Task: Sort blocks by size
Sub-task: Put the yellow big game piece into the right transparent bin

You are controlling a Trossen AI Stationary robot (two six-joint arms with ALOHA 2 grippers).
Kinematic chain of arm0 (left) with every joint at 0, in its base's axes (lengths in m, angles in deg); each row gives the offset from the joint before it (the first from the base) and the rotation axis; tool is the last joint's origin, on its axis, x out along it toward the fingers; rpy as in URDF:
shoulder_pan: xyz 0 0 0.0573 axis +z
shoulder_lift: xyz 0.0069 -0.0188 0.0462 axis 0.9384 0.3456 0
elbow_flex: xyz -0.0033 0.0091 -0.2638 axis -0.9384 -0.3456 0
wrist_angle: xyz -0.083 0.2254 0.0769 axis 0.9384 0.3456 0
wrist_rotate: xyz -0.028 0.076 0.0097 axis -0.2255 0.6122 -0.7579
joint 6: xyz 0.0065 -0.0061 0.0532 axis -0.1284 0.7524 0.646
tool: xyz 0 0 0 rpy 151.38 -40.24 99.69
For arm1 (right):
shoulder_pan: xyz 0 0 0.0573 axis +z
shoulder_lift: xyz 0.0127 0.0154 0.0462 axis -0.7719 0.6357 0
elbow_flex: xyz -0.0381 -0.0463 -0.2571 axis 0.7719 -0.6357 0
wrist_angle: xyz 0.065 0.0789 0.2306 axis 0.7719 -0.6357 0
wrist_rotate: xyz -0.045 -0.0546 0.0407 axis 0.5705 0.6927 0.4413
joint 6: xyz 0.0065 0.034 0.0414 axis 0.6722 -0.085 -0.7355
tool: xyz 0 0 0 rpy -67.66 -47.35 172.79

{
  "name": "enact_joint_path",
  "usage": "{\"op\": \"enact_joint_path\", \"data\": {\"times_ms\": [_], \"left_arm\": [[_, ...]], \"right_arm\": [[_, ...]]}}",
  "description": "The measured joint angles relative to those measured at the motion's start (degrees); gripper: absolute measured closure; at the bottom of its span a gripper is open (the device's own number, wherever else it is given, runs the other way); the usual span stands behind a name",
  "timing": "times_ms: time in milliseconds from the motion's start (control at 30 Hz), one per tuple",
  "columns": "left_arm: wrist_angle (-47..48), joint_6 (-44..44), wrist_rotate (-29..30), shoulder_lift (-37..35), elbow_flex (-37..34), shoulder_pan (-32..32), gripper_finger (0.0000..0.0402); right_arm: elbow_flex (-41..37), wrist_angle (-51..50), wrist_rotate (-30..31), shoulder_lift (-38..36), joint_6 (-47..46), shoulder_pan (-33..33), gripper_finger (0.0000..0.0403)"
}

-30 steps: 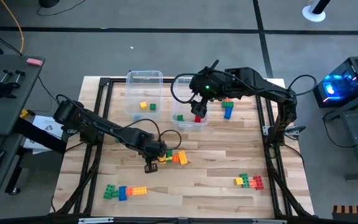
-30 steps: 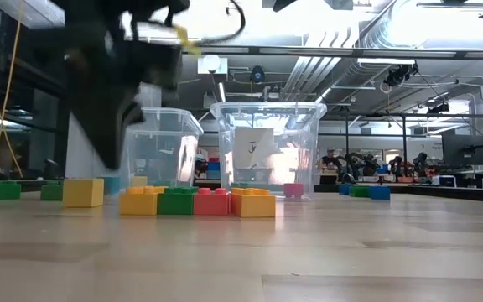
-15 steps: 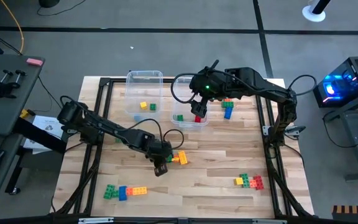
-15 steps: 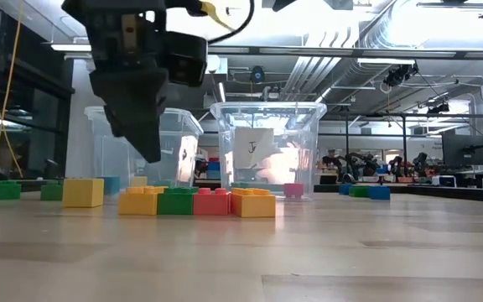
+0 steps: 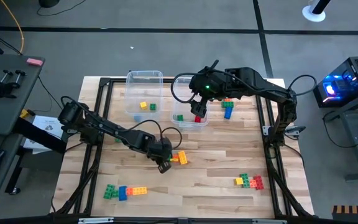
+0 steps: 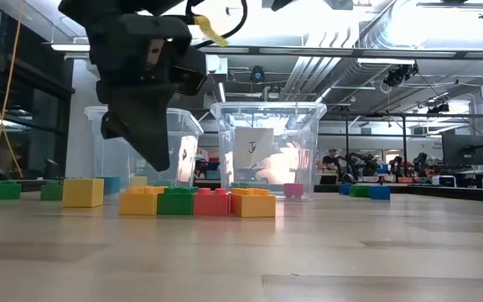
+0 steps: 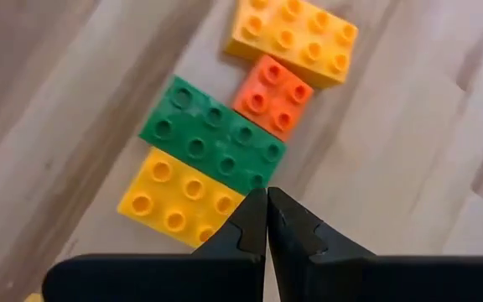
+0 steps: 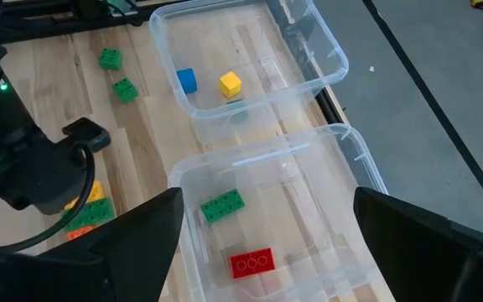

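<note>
Looked light, rigid and slick, those joined blocks (image 7: 243, 138) at table centre; best pinched across flat sides, left gripper (image 7: 267, 220) jaws shut empty at their 6 o'clock.

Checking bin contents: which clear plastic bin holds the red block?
The clear plastic bin directly under the open right gripper: it holds a red studded block and a green one. The other bin holds only blue, yellow and green cubes.
</note>
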Motion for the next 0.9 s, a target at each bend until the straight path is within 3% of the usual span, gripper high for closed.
{"op": "enact_joint_path", "data": {"times_ms": [533, 900], "left_arm": [[-0.7, -10.1, -0.6, 3.3, 0.1, -1.9, 0.0401], [13.1, 16.6, 0.0, 0.5, 0.1, -0.4, 0.0401]], "right_arm": [[0.0, 0.0, 0.7, 0.0, 0.5, 0.0, 0.0057], [0.0, 0.0, 2.4, 0.0, 1.5, 0.0, 0.0057]]}}
